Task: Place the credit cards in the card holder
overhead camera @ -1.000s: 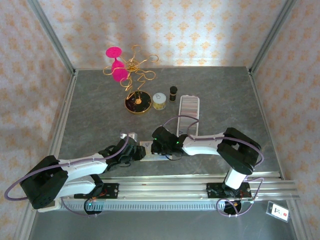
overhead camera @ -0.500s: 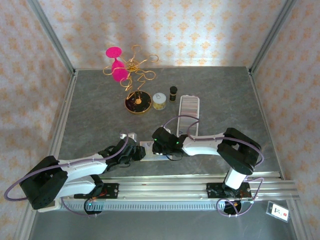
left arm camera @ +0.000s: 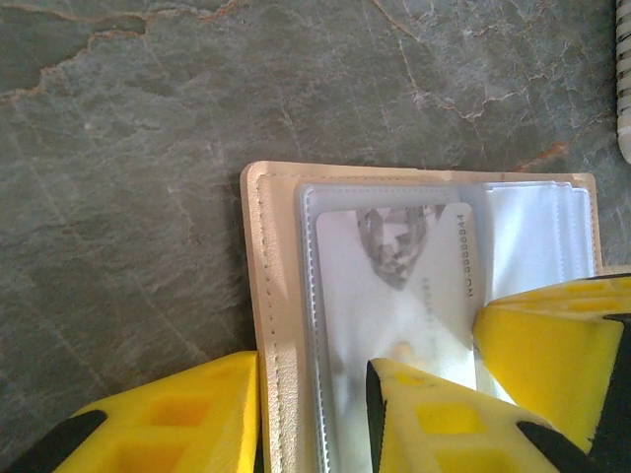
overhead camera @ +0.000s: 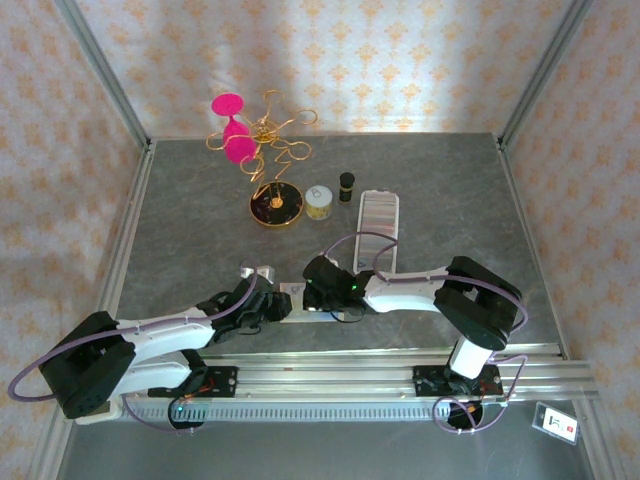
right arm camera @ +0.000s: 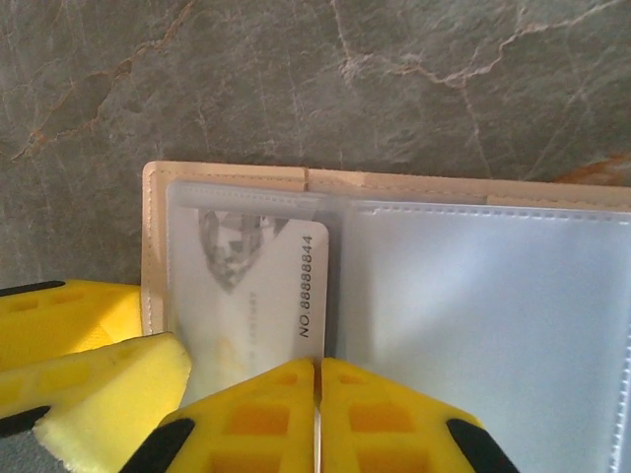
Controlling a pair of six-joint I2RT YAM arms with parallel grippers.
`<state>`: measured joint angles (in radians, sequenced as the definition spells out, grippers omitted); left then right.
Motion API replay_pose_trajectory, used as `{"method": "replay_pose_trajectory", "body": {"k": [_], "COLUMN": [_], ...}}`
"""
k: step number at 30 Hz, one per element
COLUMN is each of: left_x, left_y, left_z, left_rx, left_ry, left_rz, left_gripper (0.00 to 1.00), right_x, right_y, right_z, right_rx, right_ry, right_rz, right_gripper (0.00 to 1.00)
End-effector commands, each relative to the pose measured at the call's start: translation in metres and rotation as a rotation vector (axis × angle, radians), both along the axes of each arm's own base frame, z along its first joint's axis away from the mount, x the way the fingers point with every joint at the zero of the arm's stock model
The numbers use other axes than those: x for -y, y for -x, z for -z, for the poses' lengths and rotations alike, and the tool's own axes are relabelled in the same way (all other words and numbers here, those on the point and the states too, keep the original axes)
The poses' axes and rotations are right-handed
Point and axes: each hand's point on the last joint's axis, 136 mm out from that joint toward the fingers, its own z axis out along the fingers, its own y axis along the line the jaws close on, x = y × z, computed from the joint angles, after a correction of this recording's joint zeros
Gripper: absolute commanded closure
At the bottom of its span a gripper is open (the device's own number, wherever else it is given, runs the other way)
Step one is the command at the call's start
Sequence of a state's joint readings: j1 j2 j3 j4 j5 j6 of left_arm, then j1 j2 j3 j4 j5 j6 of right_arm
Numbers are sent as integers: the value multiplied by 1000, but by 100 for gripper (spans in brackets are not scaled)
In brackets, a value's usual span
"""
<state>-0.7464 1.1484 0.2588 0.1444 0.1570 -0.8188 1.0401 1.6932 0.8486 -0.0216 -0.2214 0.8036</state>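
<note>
left gripper [left arm camera: 311, 414]: jaws part open, straddling the near-left edge of the card holder [left arm camera: 271, 325]; one finger on the outer cover, the other pressing on the clear sleeve over the card. Pinning the holder flat, by the look of it.
card holder: lying open on the grey table [left arm camera: 118, 197], near the front edge, between the two grippers. Seen from above as a pale patch [overhead camera: 297, 300].
credit card [right arm camera: 261, 286]: whitish, printed number along one edge, sitting inside the left clear sleeve, nearly all the way in.
right gripper [right arm camera: 317, 414]: jaws closed, tips together at the fold next to the card's edge; gripping nothing visible.
step: seating the card in its sleeve, close to done (judgement).
next: nudge card fully home along the sleeve, keep the holder pinned, then fetch any other card.
hidden: near edge of card and holder cut off behind fingers; second card not found; snap strap not made out.
</note>
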Motion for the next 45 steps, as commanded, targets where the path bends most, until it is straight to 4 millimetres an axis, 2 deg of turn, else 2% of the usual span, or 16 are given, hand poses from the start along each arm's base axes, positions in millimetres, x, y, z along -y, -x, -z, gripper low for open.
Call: {"method": "replay_pose_trajectory", "body": {"k": [1,8,12,16,19,27,30,35,45], "left_x": [-3,-3,-5,-9,-11,-14,-15,-14,-14], "left_y": [16,16,17,19,19,20,21,22,22], "left_z": [14,15,17,22,23,24,25,25,25], "left_rx": [-65,-65,-66,-73,-77,-77,-79,-82,-80], "left_ry": [-17,-17,-28,-46,-60,-72,-73,-70,-67], "left_rz": [23,21,16,13,11,8,8,9,8], "left_gripper": [66,68,71,74,74,76,76,76,77], "right_x": [-12,-15,-2,8,16,52,57,61,50], "right_y": [0,2,-4,-5,-3,4,6,10,14], "right_z": [-10,-15,-21,-33,-37,-16,-8,2,14], "right_rx": [4,2,48,80,86,69,56,35,0], "right_ry": [-36,-62,-11,1,13,116,135,146,134], "right_rz": [-11,-18,10,26,36,99,108,109,79], "right_gripper": [92,89,86,72,67,65,64,64,60]}}
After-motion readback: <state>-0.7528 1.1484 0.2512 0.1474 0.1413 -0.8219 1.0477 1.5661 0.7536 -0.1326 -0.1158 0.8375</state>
